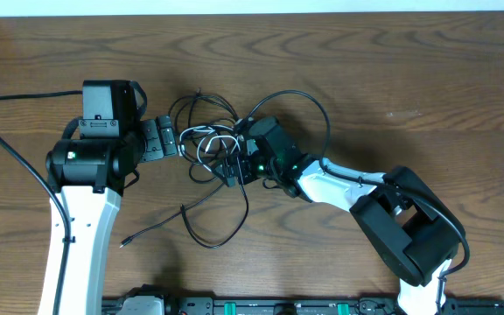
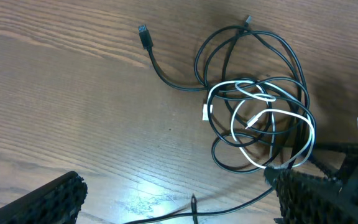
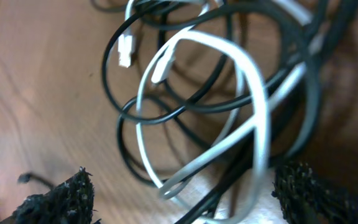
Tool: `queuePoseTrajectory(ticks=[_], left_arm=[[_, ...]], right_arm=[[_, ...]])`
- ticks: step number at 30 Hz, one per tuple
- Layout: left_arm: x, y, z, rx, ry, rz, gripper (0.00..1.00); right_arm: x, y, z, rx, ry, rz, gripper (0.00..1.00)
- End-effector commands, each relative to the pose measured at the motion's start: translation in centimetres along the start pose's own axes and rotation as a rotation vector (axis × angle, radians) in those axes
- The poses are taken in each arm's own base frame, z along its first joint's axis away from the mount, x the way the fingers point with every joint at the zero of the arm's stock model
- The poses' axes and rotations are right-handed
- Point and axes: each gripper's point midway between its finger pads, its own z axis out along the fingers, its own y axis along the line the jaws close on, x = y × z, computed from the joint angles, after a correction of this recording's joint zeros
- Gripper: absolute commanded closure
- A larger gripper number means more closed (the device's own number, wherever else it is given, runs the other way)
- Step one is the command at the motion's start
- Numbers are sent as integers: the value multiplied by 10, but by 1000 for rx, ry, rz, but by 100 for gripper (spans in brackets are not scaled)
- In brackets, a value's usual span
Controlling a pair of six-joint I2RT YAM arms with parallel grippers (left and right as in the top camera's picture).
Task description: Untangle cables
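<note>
Cables (image 1: 213, 144) lie mid bench (image 1: 392, 70) in one knot, white cord (image 3: 265, 124) looped thru the black. We've freed nothing yet; all untangling's left. L pincer (image 1: 166, 137) & R pincer (image 1: 233, 164) both gape, empty, R over the knot.

White cable (image 3: 257, 93) blurred, cropped above.

The table (image 1: 392, 79) is brown, streaked with darker wavy wood grain. The black cables (image 2: 146, 38) are plain black; the white cable (image 3: 263, 124) is white down to its plug. My left gripper (image 1: 160, 138) and right gripper (image 1: 234, 162) are black, and their pads (image 3: 61, 199) are black with a fine nubbed pattern. My arms (image 1: 81, 219) are white with black housings. A small green light (image 1: 261, 169) shows on the right one.
</note>
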Motion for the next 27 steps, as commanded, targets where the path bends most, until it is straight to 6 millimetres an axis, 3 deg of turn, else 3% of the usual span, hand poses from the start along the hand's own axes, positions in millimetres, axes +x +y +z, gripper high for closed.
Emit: queuePoseTrajectory(ticks=[1,7,11,14,20,27], left_arm=[[0,2,-2,-1,-4,-11,2],[0,2,-2,-2,-4,-11,2],[0,2,-2,-1,-4,-11,2],[0,2,-2,-1,-4,-11,3],[0,2,-2,-1,-4,-11,2],[0,2,-2,-1,-4,-11,2]], right_arm=[[-7,-9,2,62,-40,19,13],[-3,-11,7,64,-32,18,22],[-1,-15,11,67,-31,30,11],[1,-16,16,62,-36,63,10],[4,-19,22,60,-34,74,19],[5,-17,23,56,-36,77,51]])
